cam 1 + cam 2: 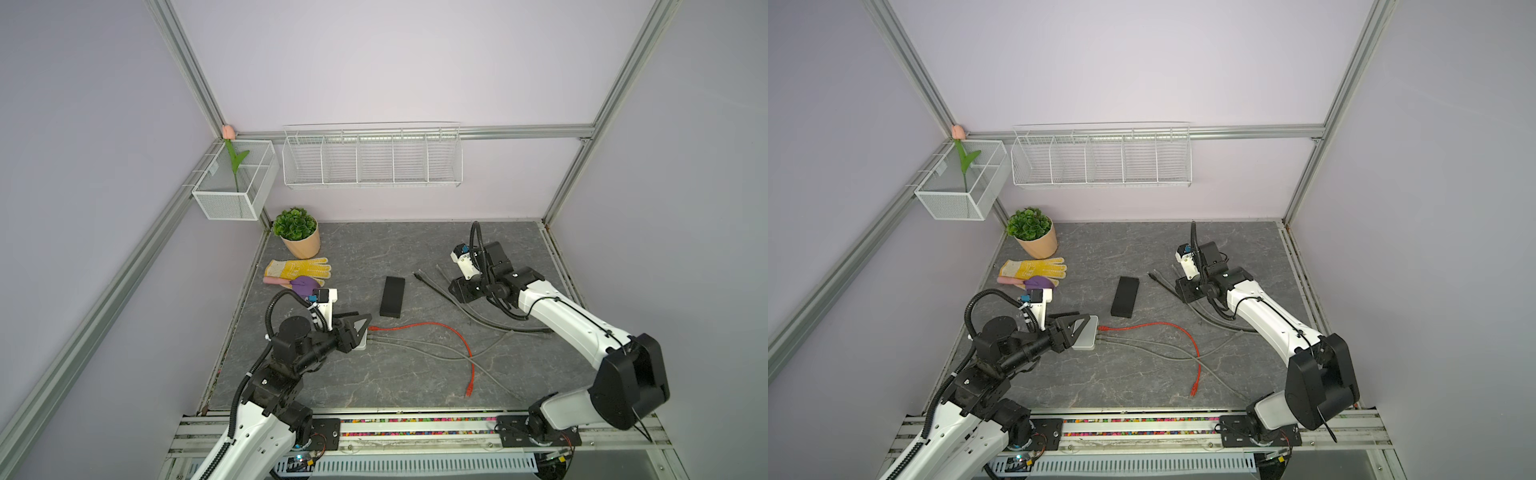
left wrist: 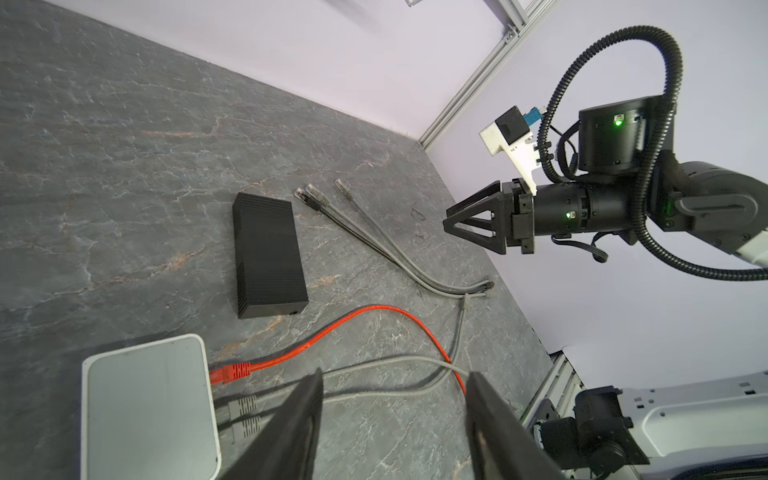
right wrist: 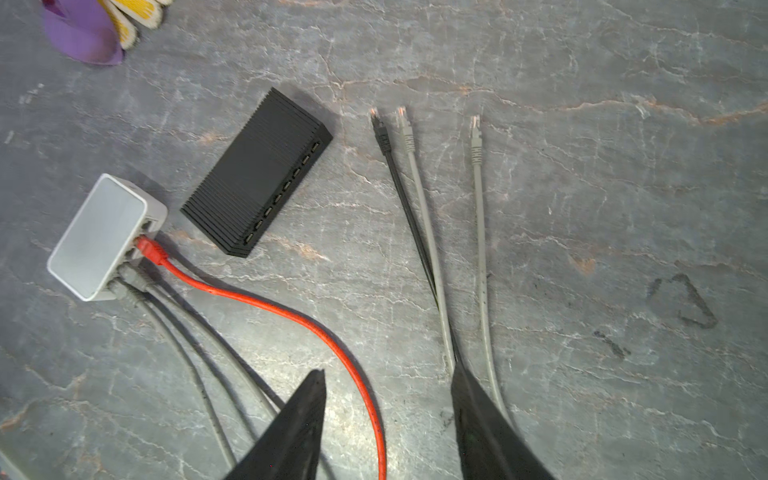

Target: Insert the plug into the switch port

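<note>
A white switch [image 2: 145, 407] lies on the grey table with a red plug [image 2: 230, 372] and two grey plugs in its ports. My left gripper [image 2: 395, 374] hovers over it, open and empty; in a top view the left gripper [image 1: 1083, 316] covers part of the white switch [image 1: 1086, 337]. A black switch [image 3: 257, 174] lies mid-table, its row of ports bare. Beside it lie three loose plugs: a black one [image 3: 380, 133] and two grey ones [image 3: 406, 129]. My right gripper [image 3: 388, 370] hangs open above their cables, holding nothing. In a top view the right gripper [image 1: 453, 287] is right of the black switch [image 1: 392, 296].
The red cable [image 1: 436, 326] loops across the table to a free end [image 1: 469, 388] near the front edge, crossing grey cables. A potted plant [image 1: 297, 232], a yellow glove [image 1: 299, 268] and a purple trowel [image 1: 303, 284] sit at the back left. Wire baskets [image 1: 372, 158] hang on the wall.
</note>
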You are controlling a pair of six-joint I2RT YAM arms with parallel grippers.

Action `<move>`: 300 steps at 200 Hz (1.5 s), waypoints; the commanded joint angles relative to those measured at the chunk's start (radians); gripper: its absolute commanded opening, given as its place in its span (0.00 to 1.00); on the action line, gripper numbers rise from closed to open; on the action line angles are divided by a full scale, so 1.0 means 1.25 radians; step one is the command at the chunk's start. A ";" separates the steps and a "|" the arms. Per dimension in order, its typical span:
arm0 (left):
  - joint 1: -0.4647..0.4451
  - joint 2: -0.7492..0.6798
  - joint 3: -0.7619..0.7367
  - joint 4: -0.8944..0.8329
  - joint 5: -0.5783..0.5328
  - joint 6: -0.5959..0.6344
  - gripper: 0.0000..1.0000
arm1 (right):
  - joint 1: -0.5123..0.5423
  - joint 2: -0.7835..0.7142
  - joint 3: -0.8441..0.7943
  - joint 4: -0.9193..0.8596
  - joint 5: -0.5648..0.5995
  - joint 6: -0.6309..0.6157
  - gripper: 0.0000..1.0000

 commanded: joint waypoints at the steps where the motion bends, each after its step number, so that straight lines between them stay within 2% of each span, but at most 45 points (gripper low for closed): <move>1: -0.006 -0.020 -0.024 -0.001 0.020 -0.032 0.55 | -0.001 0.032 -0.010 -0.009 0.048 -0.021 0.49; 28: -0.008 -0.038 -0.038 0.004 0.022 -0.043 0.55 | 0.000 0.087 -0.004 -0.008 0.035 -0.016 0.44; 65: -0.011 -0.064 -0.049 0.001 0.027 -0.048 0.55 | -0.005 0.129 -0.022 0.033 0.067 -0.015 0.42; 110: -0.018 -0.113 -0.059 0.004 0.027 -0.094 0.55 | -0.011 0.238 0.043 0.025 0.040 -0.022 0.39; 136: -0.020 -0.126 -0.048 -0.013 0.013 -0.102 0.55 | -0.016 0.293 0.077 0.020 0.035 -0.014 0.31; 223: -0.042 0.015 -0.005 0.095 -0.020 -0.111 0.54 | -0.023 0.387 0.116 0.032 0.074 -0.004 0.29; 262: -0.133 0.037 0.011 0.113 -0.123 -0.114 0.54 | -0.030 0.382 0.114 0.024 0.098 0.013 0.30; 274: -0.153 0.049 0.020 0.113 -0.144 -0.112 0.54 | -0.032 0.381 0.109 0.028 0.082 0.013 0.28; 285: -0.157 0.067 0.029 0.114 -0.143 -0.112 0.54 | -0.032 0.381 0.107 0.026 0.072 0.012 0.20; 300: -0.158 0.093 0.037 0.127 -0.135 -0.110 0.54 | -0.031 0.373 0.102 0.028 0.069 0.015 0.16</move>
